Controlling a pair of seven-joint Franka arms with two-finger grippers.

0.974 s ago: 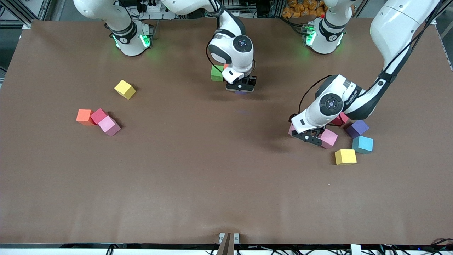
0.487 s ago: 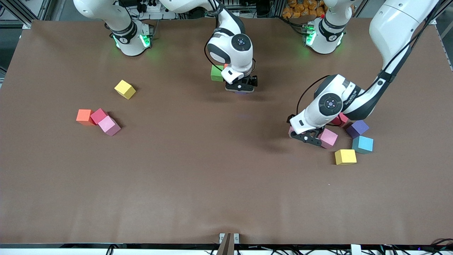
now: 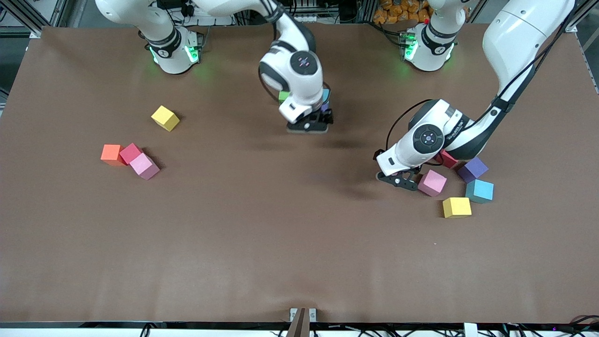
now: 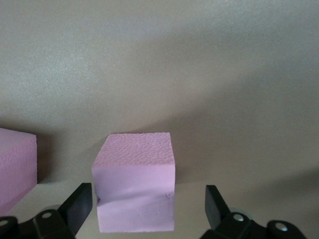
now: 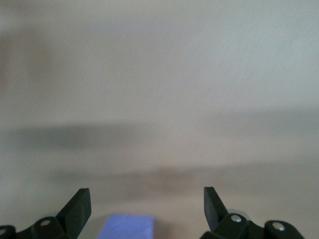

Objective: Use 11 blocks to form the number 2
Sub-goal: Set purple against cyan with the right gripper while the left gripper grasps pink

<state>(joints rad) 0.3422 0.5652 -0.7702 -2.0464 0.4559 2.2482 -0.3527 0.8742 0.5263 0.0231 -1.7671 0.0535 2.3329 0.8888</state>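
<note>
My left gripper (image 3: 398, 180) is low at the table and open. In the left wrist view, the left gripper (image 4: 148, 190) has a pink block (image 4: 134, 183) between its fingers, with a gap on each side. A second pink block (image 3: 431, 182) sits beside it. My right gripper (image 3: 309, 125) is open over the table's middle. Under that hand show a green block (image 3: 282, 97), a light blue block (image 3: 326, 95) and a purple block (image 3: 324, 107). In the right wrist view, the purple block (image 5: 127, 226) lies below the open right gripper (image 5: 147, 191). The rest of that group is hidden.
Toward the left arm's end lie a red block (image 3: 448, 159), a purple block (image 3: 472, 169), a light blue block (image 3: 479, 191) and a yellow block (image 3: 456, 207). Toward the right arm's end are a yellow block (image 3: 165, 118), an orange block (image 3: 111, 154), a red block (image 3: 130, 152) and a pink block (image 3: 145, 166).
The right gripper has opened fully, left the purple block on the table and lifted off it, uncovering the light blue one. The left gripper slid a little toward the table's middle.
</note>
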